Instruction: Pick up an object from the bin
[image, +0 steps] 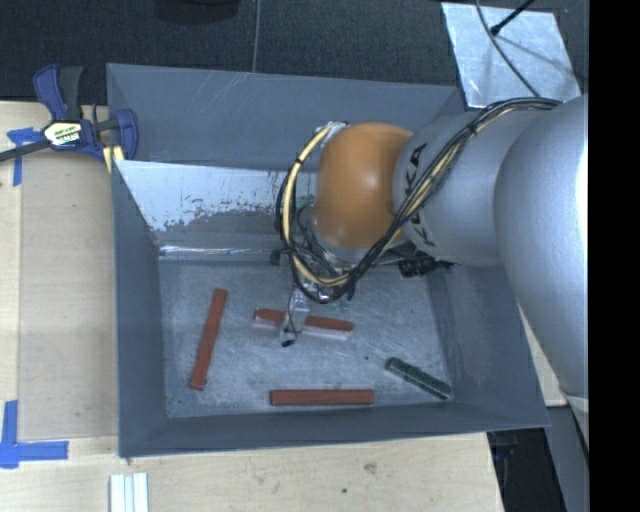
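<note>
- Camera view: a reddish stick with pale ends (326, 325) lies flat near the middle of the bin's floor, its left part crossed and hidden by the gripper (292, 328).
- The gripper's tip is down at that stick; whether the fingers are spread, pressed together or pinching it, I cannot tell.
- An orange cover (358, 185) and looped cables (290, 205) hide the gripper's upper part and the floor behind it.
- A brown-red stick (208, 339) lies tilted at the left, well apart; another brown-red stick (321, 397) lies along the near wall of the bin (140, 330).
- A dark green stick (419, 377) lies at the right, its make hard to tell.
</note>
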